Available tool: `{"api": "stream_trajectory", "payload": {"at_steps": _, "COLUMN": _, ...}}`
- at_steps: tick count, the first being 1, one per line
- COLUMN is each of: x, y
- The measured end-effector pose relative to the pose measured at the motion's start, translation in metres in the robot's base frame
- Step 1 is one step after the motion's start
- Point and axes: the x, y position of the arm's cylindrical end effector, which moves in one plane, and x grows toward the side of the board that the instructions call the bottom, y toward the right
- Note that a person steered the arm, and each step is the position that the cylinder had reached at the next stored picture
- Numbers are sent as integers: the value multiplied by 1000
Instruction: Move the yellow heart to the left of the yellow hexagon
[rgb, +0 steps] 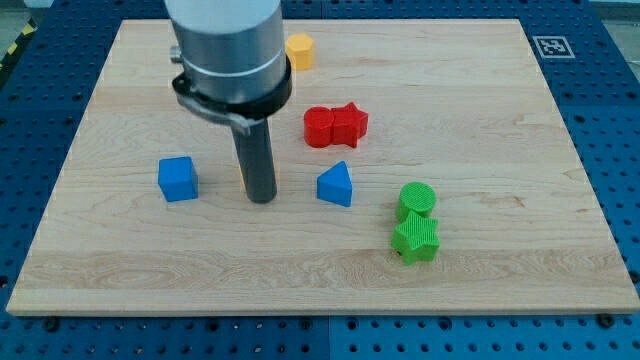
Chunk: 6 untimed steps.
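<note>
Tip (261, 198) between 2 blue (178, 179) (336, 185); 2 red (319, 127) (350, 123), 2 green (417, 198) (415, 239), 2 yellow (299, 50).

My tip (261, 197) rests on the wooden board (500, 290) between the blue cube (178, 179) on the view's left and the blue triangular block (336, 185) on the view's right, apart from both. A sliver of yellow shows just beside the rod's left edge; I cannot tell its shape. The yellow hexagon (300, 50) sits near the view's top, partly behind my arm's housing. Two red blocks (335, 126) touch each other right of centre, one rounded, one star-like. Lower right, a green cylinder (417, 199) touches a green star (416, 239) below it.
</note>
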Motion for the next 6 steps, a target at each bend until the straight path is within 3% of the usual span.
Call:
{"api": "stream_trajectory", "payload": {"at_steps": 1, "x": -28, "y": 0}}
{"api": "stream_trajectory", "payload": {"at_steps": 5, "x": -30, "y": -29}}
{"api": "stream_trajectory", "payload": {"at_steps": 6, "x": -48, "y": -27}}
